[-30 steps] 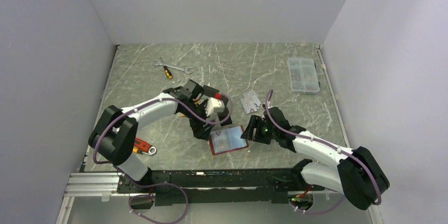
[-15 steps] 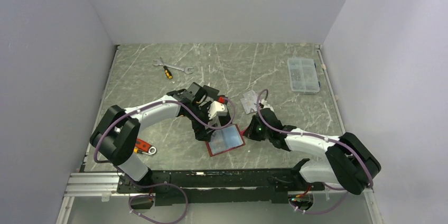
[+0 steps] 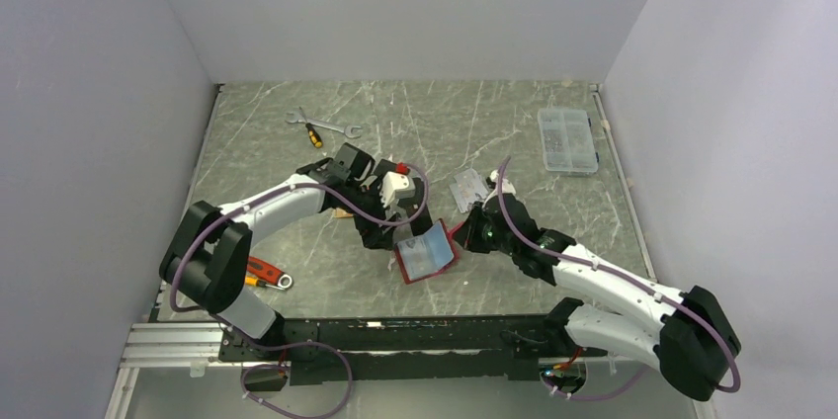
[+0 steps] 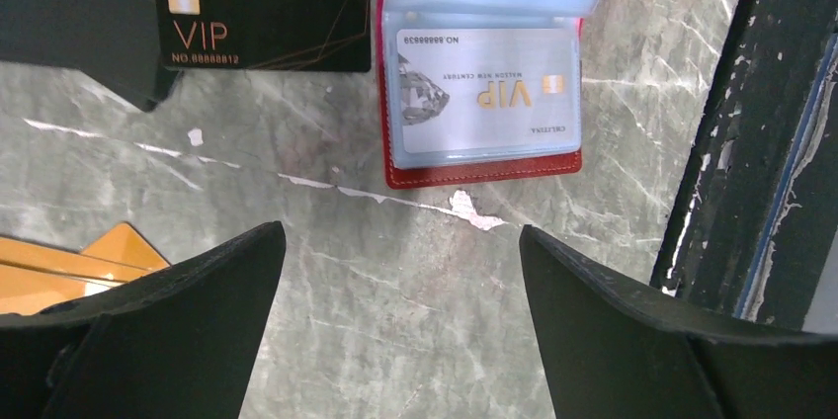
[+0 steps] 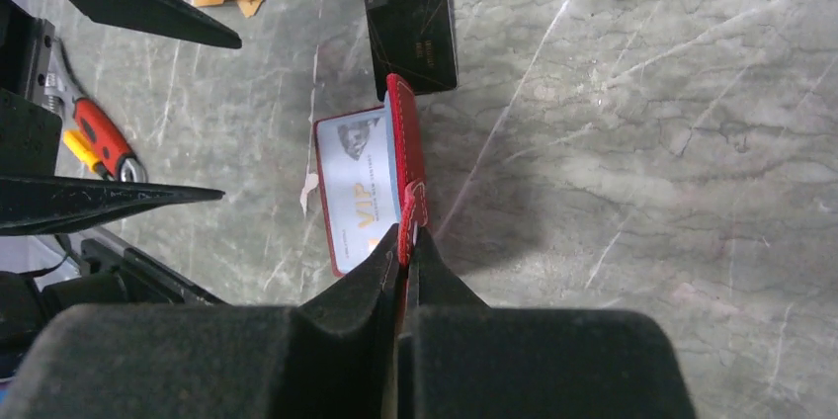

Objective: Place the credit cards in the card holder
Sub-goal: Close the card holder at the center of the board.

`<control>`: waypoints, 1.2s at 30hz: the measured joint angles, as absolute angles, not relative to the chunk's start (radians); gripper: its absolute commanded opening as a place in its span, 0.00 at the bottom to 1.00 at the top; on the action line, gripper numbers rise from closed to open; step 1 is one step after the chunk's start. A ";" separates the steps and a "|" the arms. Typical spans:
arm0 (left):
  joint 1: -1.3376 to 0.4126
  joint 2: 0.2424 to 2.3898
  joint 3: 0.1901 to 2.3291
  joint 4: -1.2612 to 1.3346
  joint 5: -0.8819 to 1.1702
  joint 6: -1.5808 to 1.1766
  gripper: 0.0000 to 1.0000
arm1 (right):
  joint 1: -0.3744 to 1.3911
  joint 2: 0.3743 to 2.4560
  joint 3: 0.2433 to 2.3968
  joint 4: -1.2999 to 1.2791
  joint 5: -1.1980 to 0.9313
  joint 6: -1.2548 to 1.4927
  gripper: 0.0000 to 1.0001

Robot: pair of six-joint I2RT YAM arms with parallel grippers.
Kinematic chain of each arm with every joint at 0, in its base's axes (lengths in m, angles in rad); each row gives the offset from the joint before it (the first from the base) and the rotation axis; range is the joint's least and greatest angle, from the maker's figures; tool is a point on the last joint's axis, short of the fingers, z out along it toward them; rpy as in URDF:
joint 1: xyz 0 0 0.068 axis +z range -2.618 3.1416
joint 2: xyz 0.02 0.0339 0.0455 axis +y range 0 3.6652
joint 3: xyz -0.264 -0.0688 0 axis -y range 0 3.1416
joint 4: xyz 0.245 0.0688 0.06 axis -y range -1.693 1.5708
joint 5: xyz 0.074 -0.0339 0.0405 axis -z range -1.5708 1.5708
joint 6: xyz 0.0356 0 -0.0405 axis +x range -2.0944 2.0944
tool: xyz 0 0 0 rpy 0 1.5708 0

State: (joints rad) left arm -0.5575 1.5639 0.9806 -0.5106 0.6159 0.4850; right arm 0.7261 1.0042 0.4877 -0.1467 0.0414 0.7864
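The dark-red card holder [image 3: 425,253] lies open on the table, one half flat with a silver VIP card [image 4: 484,93] in its clear sleeve. My right gripper [image 5: 406,236] is shut on the edge of the holder's red cover [image 5: 405,142], which stands lifted on edge. Just left of the holder, my left gripper [image 3: 387,239] hangs open over bare table, its jaws wide with nothing between them. Of the loose credit cards, a black one [image 4: 267,9] lies beside the holder, orange ones [image 4: 59,266] lie near the left finger, and silver ones [image 3: 469,189] lie behind the right gripper.
A clear compartment box [image 3: 568,139] sits at the back right. A wrench and a screwdriver [image 3: 321,127] lie at the back left, and a red-handled adjustable wrench [image 3: 262,273] at the near left. The black rail [image 4: 761,142] at the table's near edge runs close to the holder.
My right gripper has shut on the card holder's cover and raised it from flat to standing on edge. The left gripper has drawn back slightly.
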 measured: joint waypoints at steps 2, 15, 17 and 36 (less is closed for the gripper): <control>-0.552 1.550 0.969 -0.490 0.624 0.484 0.87 | 0.747 1.000 0.511 -0.173 0.054 0.781 0.00; -0.321 1.539 0.971 -0.521 0.766 0.486 0.79 | 1.036 1.305 0.808 -0.321 0.228 0.758 0.00; -0.302 1.536 0.971 -0.531 0.777 0.492 0.79 | 1.072 1.387 0.867 -0.337 0.245 0.757 0.00; -0.196 1.515 0.995 -0.621 0.815 0.558 0.78 | 1.118 1.640 1.088 -0.446 0.045 0.645 0.74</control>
State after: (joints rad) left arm -0.1955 1.5154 0.9951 -0.6212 0.8154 0.5583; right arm 1.1179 1.6402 1.0882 -0.4461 0.0448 0.6453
